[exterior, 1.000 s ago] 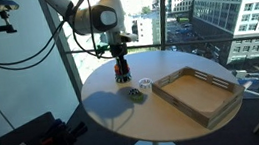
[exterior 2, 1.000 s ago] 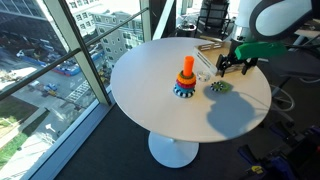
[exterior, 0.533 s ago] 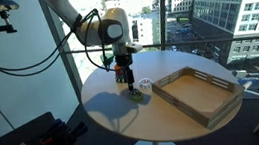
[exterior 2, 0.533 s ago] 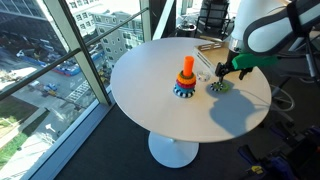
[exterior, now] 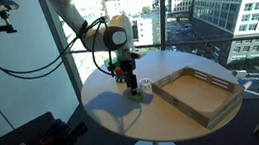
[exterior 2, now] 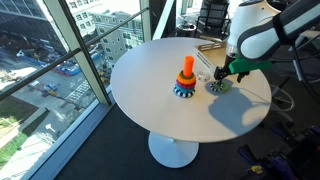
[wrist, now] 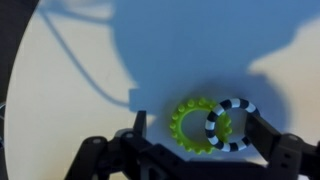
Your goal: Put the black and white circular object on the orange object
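Gripper (wrist: pixel 200 135) is low over the table (exterior 2: pixel 150 100), jaws spread wide, gripping nothing. Ring (wrist: pixel 232 122) lies between them, overlapping the green ring (wrist: pixel 188 126), by the right finger; contact unclear. Peg (exterior 2: pixel 187 68) stands near, left.

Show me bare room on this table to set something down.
Bare: the stretch of table between the orange peg and the near rim in an exterior view. Crowded: beside the peg, where the open pincer hangs over the yellow-green ring and black and white ring, then the wooden tray.
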`<action>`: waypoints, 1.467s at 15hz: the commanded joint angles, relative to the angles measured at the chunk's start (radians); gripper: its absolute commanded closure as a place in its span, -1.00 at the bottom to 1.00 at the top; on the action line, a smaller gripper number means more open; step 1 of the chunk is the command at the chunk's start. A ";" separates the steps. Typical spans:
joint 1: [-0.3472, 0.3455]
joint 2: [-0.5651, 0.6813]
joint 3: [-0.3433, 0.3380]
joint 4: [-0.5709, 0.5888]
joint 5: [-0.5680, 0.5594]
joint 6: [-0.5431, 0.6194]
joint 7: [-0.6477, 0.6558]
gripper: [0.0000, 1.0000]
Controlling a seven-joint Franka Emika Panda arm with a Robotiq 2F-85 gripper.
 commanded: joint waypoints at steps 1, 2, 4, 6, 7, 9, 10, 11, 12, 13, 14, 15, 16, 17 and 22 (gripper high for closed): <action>0.028 0.039 -0.028 0.051 -0.004 -0.003 -0.014 -1.00; 0.032 0.046 -0.033 0.059 -0.005 -0.004 -0.012 -1.00; 0.037 0.058 -0.038 0.070 -0.002 -0.004 -0.014 -1.00; 0.040 0.069 -0.043 0.076 0.000 -0.003 -0.013 -1.00; 0.040 0.075 -0.045 0.080 0.002 -0.003 -0.015 -1.00; 0.042 0.088 -0.049 0.087 0.003 -0.004 -0.013 -1.00; 0.042 0.094 -0.050 0.090 0.005 -0.006 -0.014 -1.00; 0.043 0.098 -0.051 0.093 0.006 -0.006 -0.013 -1.00; 0.044 0.102 -0.052 0.095 0.006 -0.006 -0.012 -0.90; 0.045 0.104 -0.053 0.096 0.007 -0.007 -0.012 -0.74; 0.046 0.106 -0.055 0.098 0.007 -0.008 -0.010 -0.66; 0.047 0.109 -0.055 0.100 0.008 -0.009 -0.010 -0.64; 0.048 0.110 -0.056 0.101 0.009 -0.010 -0.010 -0.48; 0.049 0.110 -0.056 0.102 0.009 -0.010 -0.009 -0.46; 0.050 0.110 -0.054 0.107 0.016 -0.013 -0.007 -0.09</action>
